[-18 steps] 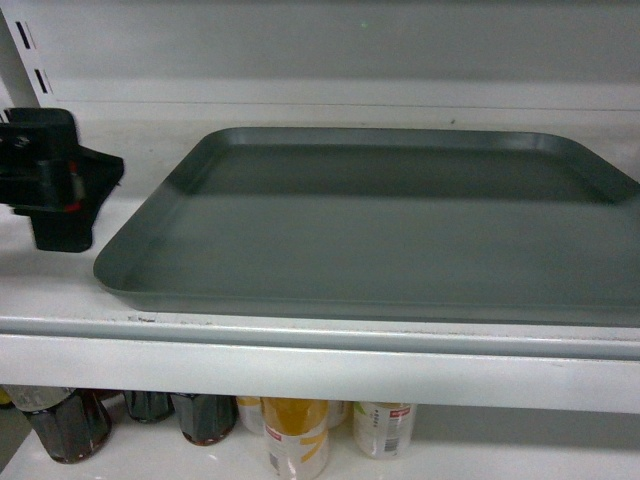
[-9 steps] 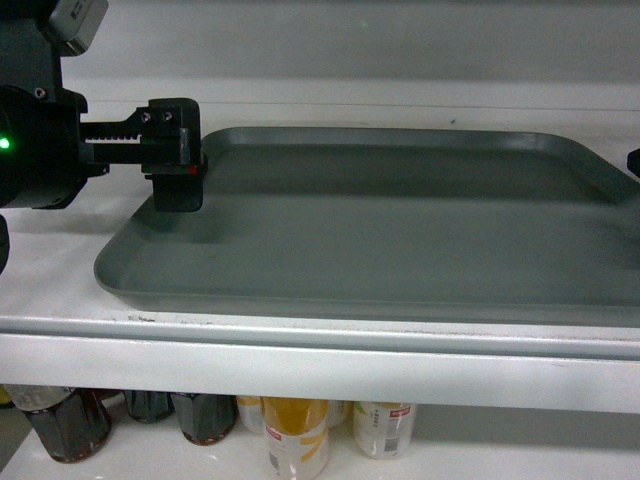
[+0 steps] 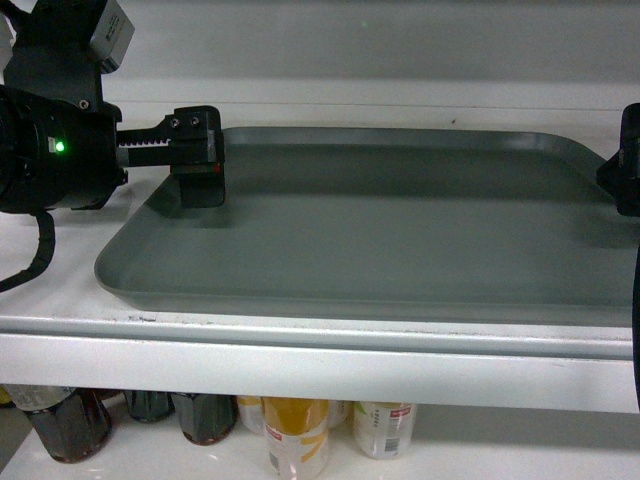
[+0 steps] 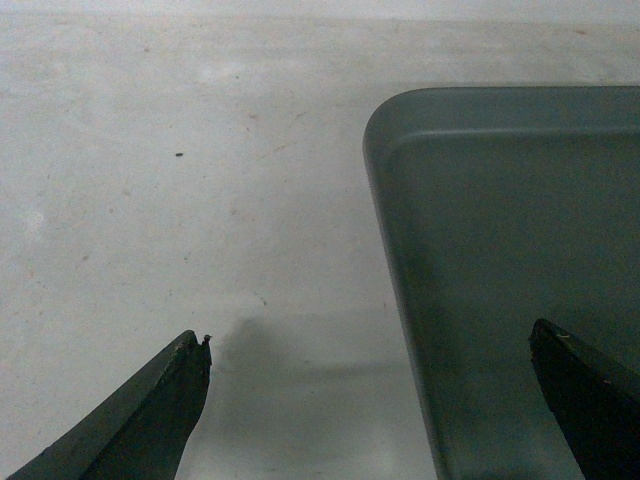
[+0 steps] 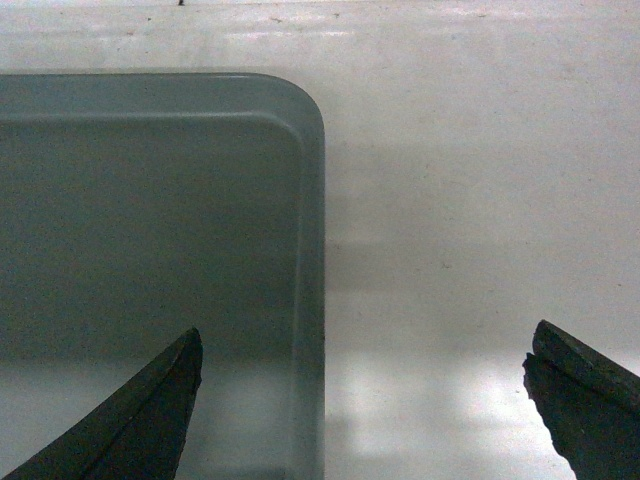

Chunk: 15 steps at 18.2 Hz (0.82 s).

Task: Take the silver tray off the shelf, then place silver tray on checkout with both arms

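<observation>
The silver tray point(image 3: 380, 235) lies flat on the white shelf point(image 3: 320, 345), filling most of the board. My left gripper point(image 3: 197, 165) hangs over the tray's far left corner, open. In the left wrist view the tray's left rim point(image 4: 395, 270) runs between the spread fingertips of the left gripper point(image 4: 370, 342), one over the shelf and one over the tray. My right gripper point(image 3: 625, 160) shows at the right edge by the tray's far right corner. Seen from the right wrist, the right gripper point(image 5: 362, 348) is open astride the right rim point(image 5: 312, 260). The checkout is out of view.
The white back panel point(image 3: 330, 50) stands close behind the tray. On the lower shelf are dark bottles point(image 3: 70, 425) and cans point(image 3: 295, 435). Bare shelf board point(image 4: 180, 180) lies left of the tray and more of it point(image 5: 480, 200) on the right.
The left gripper has come down from beside the shelf's left end and moved right over the tray's left rim. The right gripper has come into view at the right edge.
</observation>
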{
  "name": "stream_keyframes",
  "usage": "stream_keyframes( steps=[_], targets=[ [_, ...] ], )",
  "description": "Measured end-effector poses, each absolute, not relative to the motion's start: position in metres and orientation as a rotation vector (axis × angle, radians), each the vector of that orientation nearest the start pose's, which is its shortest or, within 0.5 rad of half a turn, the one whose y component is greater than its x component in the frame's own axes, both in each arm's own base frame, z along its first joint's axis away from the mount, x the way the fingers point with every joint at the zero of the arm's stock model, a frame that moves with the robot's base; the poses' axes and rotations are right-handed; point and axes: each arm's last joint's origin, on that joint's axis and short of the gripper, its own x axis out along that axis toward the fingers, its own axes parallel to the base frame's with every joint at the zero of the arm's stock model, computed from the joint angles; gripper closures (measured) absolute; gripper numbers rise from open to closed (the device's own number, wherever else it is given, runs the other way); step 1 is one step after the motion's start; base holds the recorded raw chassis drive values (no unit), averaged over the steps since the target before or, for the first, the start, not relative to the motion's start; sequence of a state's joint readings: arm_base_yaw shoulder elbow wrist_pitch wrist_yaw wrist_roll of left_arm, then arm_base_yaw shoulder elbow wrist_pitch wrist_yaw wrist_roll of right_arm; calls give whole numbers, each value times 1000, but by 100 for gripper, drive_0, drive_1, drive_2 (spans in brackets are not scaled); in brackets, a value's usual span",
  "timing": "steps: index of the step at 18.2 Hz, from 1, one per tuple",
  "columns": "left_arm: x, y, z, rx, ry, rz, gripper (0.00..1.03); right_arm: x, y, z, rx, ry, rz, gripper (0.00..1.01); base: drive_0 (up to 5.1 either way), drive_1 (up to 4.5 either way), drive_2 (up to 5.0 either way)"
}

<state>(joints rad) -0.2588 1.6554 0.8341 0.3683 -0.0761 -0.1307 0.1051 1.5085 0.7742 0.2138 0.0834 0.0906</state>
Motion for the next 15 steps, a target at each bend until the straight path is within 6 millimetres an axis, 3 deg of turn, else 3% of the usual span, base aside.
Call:
stream_keyframes(
  steps=[9, 11, 15],
  targets=[
    [329, -89, 181, -39, 481, -161, 5, 311, 30, 187, 54, 566, -29, 3, 0, 0, 0],
    [328, -89, 180, -36, 486, -160, 19, 311, 30, 187, 53, 565, -32, 3, 0, 0, 0],
    [328, -92, 181, -15, 488, -165, 53, 311, 33, 187, 46, 569, -32, 35, 0, 0, 0]
  ],
)
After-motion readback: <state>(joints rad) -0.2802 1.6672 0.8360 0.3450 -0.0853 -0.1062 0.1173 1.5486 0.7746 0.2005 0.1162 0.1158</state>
